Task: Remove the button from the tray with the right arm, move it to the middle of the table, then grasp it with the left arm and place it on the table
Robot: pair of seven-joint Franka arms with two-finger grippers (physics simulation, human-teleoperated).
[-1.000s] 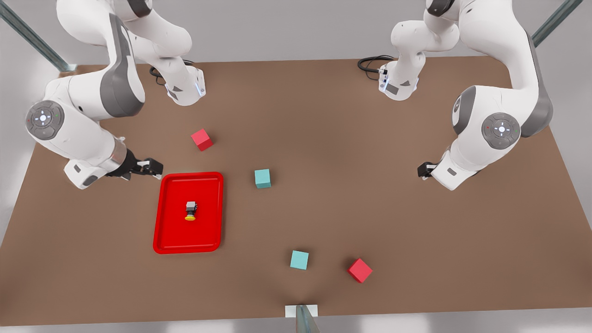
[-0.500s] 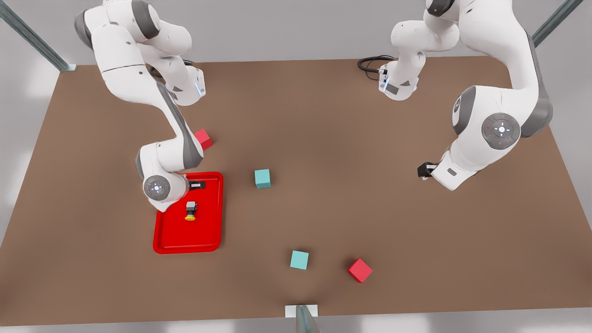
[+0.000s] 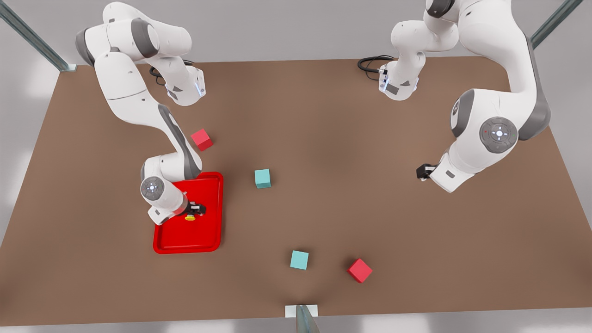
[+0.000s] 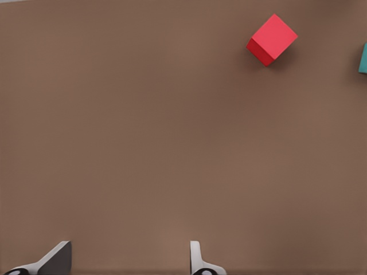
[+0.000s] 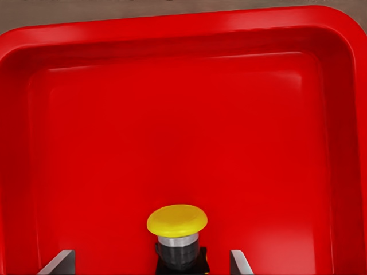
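The button (image 3: 189, 217) lies on its side in the red tray (image 3: 203, 233) on the brown table (image 3: 323, 138), at the front view's left. My right gripper (image 3: 194, 210) is down in the tray and open. Its fingers (image 5: 58, 261) flank the button's dark body, with the yellow cap (image 5: 176, 220) pointing away over the tray floor (image 5: 172, 114). I cannot tell if the fingers touch it. My left gripper (image 3: 422, 172) waits at the front view's right, open (image 4: 126, 259) above bare table.
A red cube (image 3: 201, 139) sits behind the tray and a teal cube (image 3: 262, 178) beside it. Another teal cube (image 3: 299, 260) and red cube (image 3: 360, 270) lie near the front edge. The left wrist view shows a red cube (image 4: 272, 39).
My right arm swung from beside the tray's far corner to over the tray, then lowered until its fingers stand on either side of the button. The left arm shifted only slightly.
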